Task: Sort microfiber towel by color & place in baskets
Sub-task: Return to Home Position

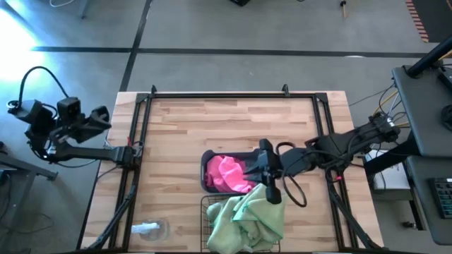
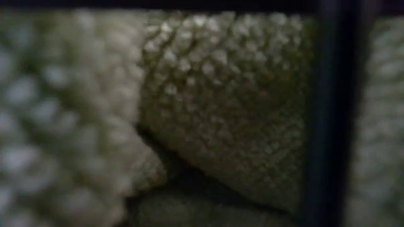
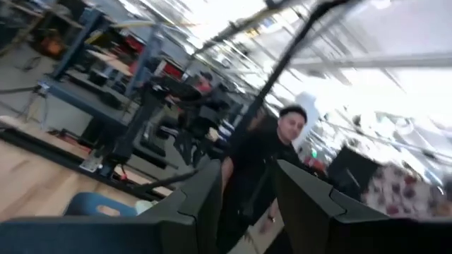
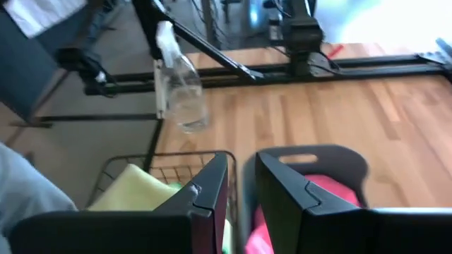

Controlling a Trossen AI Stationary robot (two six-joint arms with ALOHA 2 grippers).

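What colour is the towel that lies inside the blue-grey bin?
The towel is bright pink; the high view shows it best.

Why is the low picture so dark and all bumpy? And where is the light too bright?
Low view: a green towel fills it and blocks the light, with a dark bar across it; high view: glare whitens the floor at top left; left wrist view: the ceiling lights wash out.

Our left tool [image 3: 247, 173] holds its two dark fingers [image 3: 194, 212] apart. Through the gap, at twelve o'clock, we see a person [image 3: 258, 152] in dark clothing, standing near metal racks [image 3: 120, 106]. Pale wood of the bench [image 3: 28, 190] shows beside one finger.
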